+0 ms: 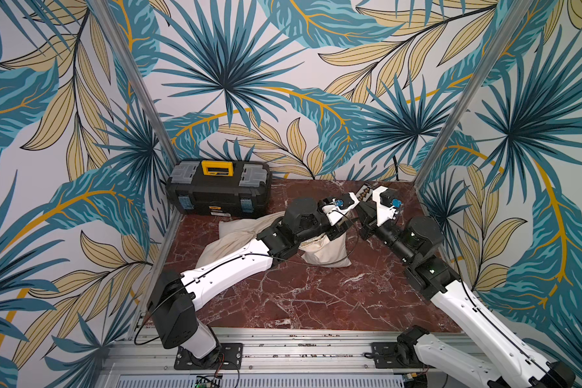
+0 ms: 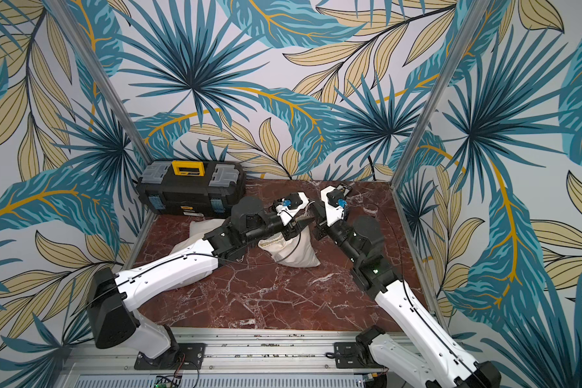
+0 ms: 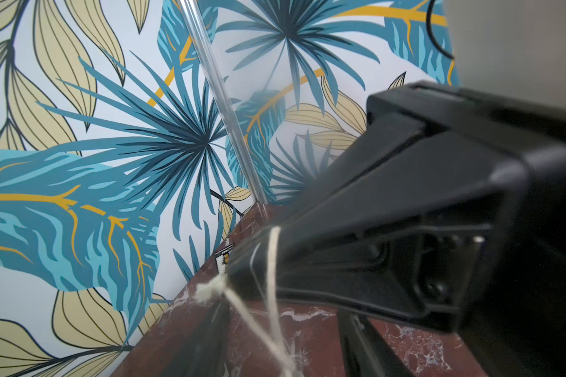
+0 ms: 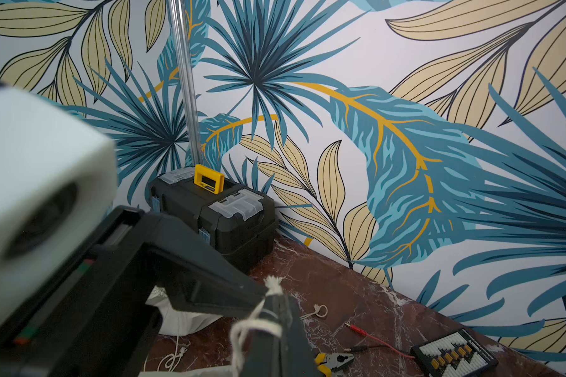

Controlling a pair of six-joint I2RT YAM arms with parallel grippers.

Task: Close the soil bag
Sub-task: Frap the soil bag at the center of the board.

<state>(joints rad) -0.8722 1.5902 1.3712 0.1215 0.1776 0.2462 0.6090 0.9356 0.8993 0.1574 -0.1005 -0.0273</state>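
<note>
The soil bag [image 1: 326, 252] [image 2: 294, 252] is a cream cloth sack on the marble table, its gathered mouth under my left wrist. Its white drawstring [image 4: 255, 326] rises from the bag and loops round the fingers of my right gripper [image 4: 273, 298]. That gripper is shut on the drawstring, whose frayed end [image 4: 273, 282] sticks out past the tips. My left gripper [image 3: 283, 316] is open right at the right gripper's tip. The drawstring [image 3: 252, 326] runs down between its two fingers. In both top views the grippers meet just above and behind the bag [image 1: 355, 218] [image 2: 311, 218].
A black toolbox [image 1: 217, 191] with a yellow handle stands at the back left. A second cream sack [image 1: 236, 231] lies under my left arm. Yellow-handled pliers [image 4: 334, 360], a red lead [image 4: 373, 336], a black peg board [image 4: 455, 355] and a loose knotted cord [image 4: 317, 310] lie at the back right.
</note>
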